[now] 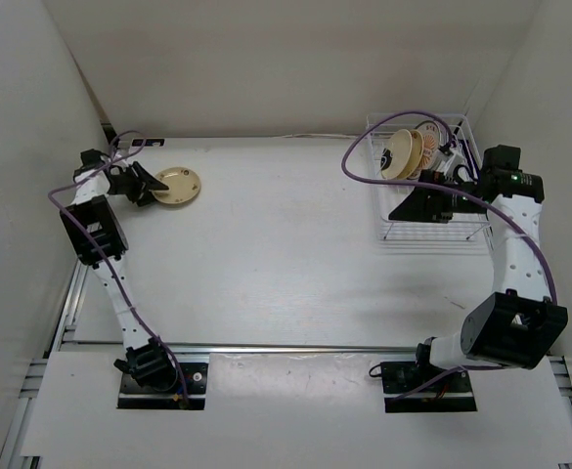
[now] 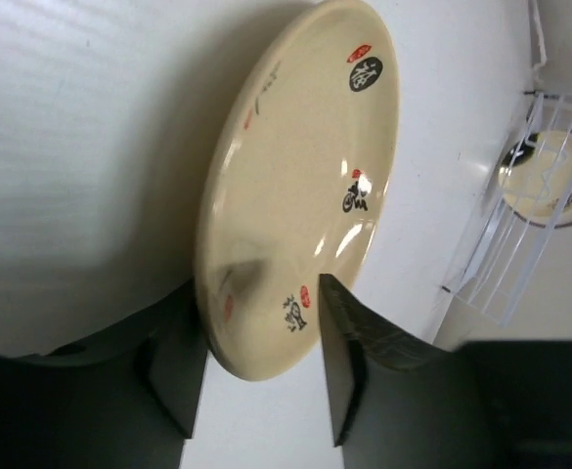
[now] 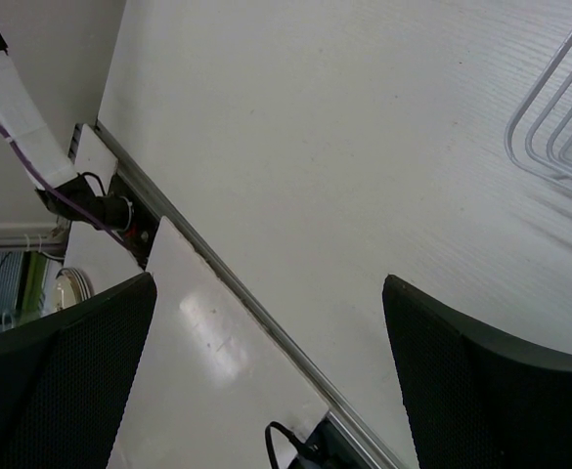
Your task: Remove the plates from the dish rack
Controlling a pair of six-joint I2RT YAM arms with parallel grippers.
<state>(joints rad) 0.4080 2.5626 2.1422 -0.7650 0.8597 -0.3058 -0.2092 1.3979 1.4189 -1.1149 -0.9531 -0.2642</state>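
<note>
Overhead and wrist views of the two-arm station. A small round cream plate (image 1: 176,186), marked with black and red characters in the left wrist view (image 2: 295,186), is laid flat on the white tabletop (image 1: 286,254) at its far left, well apart from the rectangular white wire-grid dish rack (image 1: 432,233) set at the far right. The left gripper (image 1: 154,184) is placed at the plate's left rim; in its wrist view (image 2: 258,322) the jaws are seen parted, with the near rim lying between the two black fingers (image 2: 349,342), one of which is partly hidden behind the rim. Whether either finger touches the plate cannot be told. Inside the rack, two more cream plates (image 1: 401,154) are stood on edge, leaning, with a larger white plate bearing an orange-red pattern (image 1: 429,135) just behind them. The right gripper (image 1: 413,207) is held over the near part of the rack; in the right wrist view (image 3: 266,293) its jaws are spread wide with nothing between them, bare tabletop and a corner of the rack (image 3: 559,117) being seen beyond.
</note>
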